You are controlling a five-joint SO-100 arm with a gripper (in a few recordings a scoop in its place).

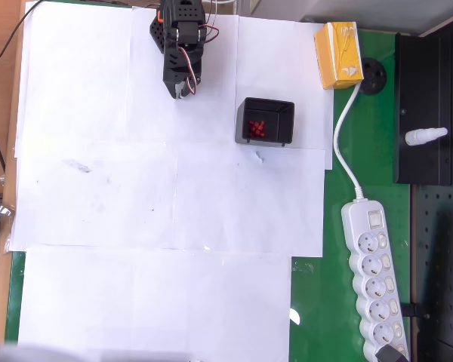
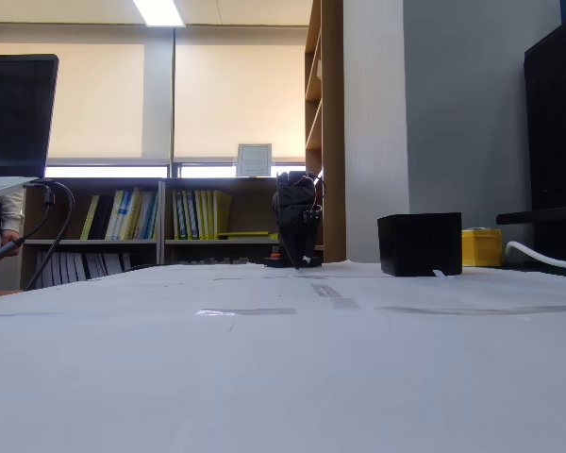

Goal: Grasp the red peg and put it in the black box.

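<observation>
White paper sheets [image 1: 136, 196] cover the table, and we see a green mat [image 1: 321, 302] at the right side of the overhead view. Near the top middle of that view, the black arm [image 1: 180, 41] is folded up, and its claw [image 1: 183, 90] points down at the paper. We cannot tell if the claw is apart or together. Nothing shows in it. Right of the claw, a little lower, sits the black box [image 1: 265, 121]. A bunch of red pegs [image 1: 256, 128] lies inside it. We cannot pick out one red peg alone. Up in the upper right lies a yellow carton [image 1: 338, 54]. A white power strip [image 1: 374, 275] lies at the lower right.
</observation>
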